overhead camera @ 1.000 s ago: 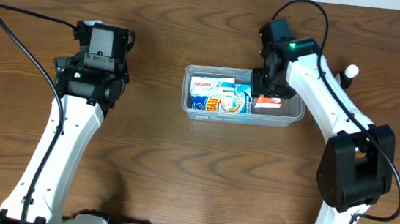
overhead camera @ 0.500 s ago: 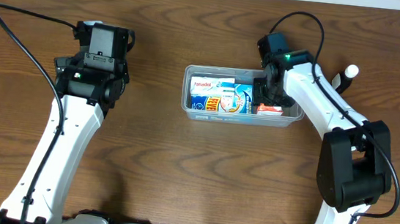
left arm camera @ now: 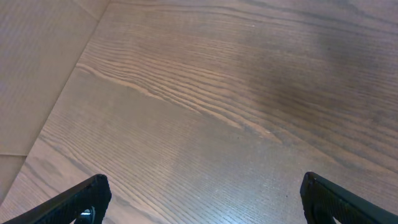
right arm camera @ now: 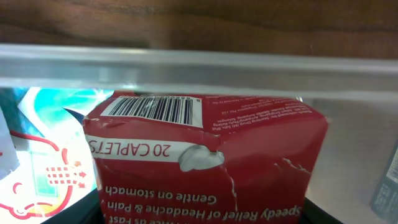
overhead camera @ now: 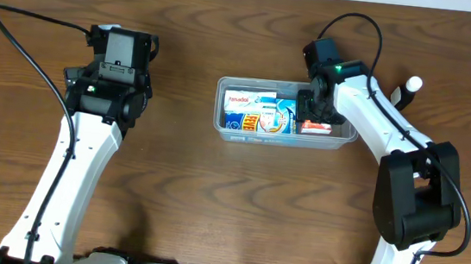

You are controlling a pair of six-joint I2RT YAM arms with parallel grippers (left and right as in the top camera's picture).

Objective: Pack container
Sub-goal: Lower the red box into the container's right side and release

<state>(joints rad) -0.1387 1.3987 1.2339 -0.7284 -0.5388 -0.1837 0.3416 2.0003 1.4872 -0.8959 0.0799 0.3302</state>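
Clear rectangular plastic tub [overhead camera: 244, 136] mid-desk [left arm camera: 186, 93], long axis left-right. Right tool [overhead camera: 313, 115] directly over its right end, at red cardboard caplet box [right arm camera: 205, 162] inside; gripping or released, cannot tell. Left tool [left arm camera: 202, 199] wide open, well apart.

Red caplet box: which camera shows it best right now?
Right wrist: the red box fills the frame, barcode and lettering readable, inside the container. Overhead shows only a small red patch at the right gripper. Left wrist shows only table.
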